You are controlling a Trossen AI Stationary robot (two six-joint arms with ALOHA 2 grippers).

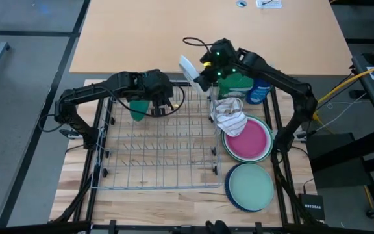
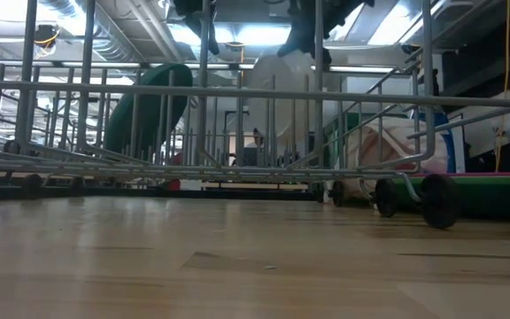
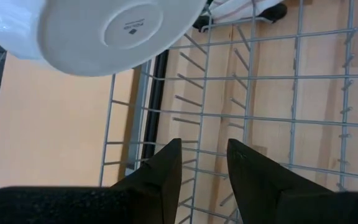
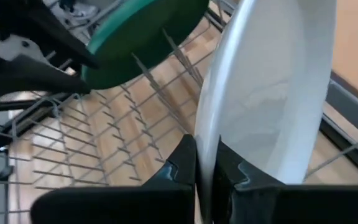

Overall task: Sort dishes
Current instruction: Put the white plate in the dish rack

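White glazed round plate (image 4: 272, 87) is on edge in my right gripper (image 4: 205, 163), fingers pinched tight on its rim. In the high view it sits above the far right corner of the silver wire dish rack (image 1: 154, 153), about 1 o'clock from the rack's middle. The left wrist view shows the plate's underside with a small maker's mark.

Left gripper (image 3: 204, 158) hovers over the rack's far edge, about 12 o'clock from rack centre. Fingers are partly apart and nothing is between them; only rack wires and the wooden table (image 1: 76, 195) show through the gap.

Dark green round plate (image 1: 139, 107) stands tilted among the tines at the rack's far left, just beside the left gripper. In the low view it leans inside the rack.

At 3 o'clock from the rack there is a stack with a pink round plate (image 1: 249, 142) on top, a crumpled beige-and-white cloth (image 1: 230, 116) partly over its far edge. At 4 o'clock, nearer me, a pale teal round plate (image 1: 252, 186) rests on a darker one.
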